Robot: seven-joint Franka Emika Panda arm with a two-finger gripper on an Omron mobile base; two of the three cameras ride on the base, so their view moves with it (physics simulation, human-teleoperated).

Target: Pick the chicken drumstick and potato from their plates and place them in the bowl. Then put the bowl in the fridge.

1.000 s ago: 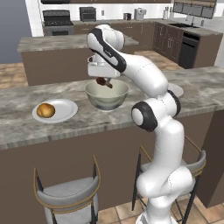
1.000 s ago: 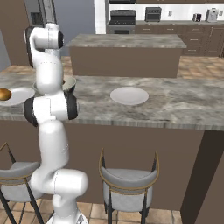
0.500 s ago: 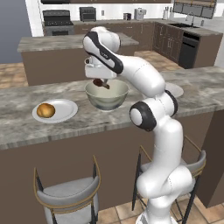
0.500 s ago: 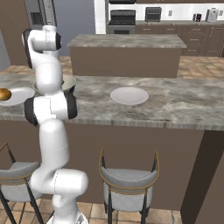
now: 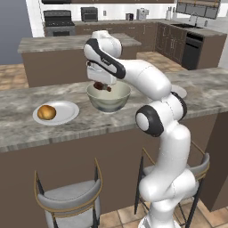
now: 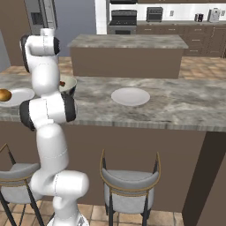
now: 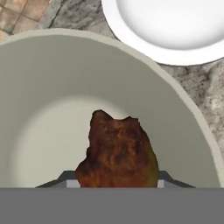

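End effector pinching chicken drumstick above bowl, long axis along fingers.

Left base view from behind-left, right base view from behind-right, both facing the counter front edge, hand view close above the bowl

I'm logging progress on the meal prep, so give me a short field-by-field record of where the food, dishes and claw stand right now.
claw: over the bowl, shut on the chicken drumstick
chicken drumstick: held above the bowl's inside, not yet released
bowl: upright on the counter, nothing lying in it
potato: on its plate, untouched
potato's plate: on the counter beside the bowl
other plate: bare, on the counter
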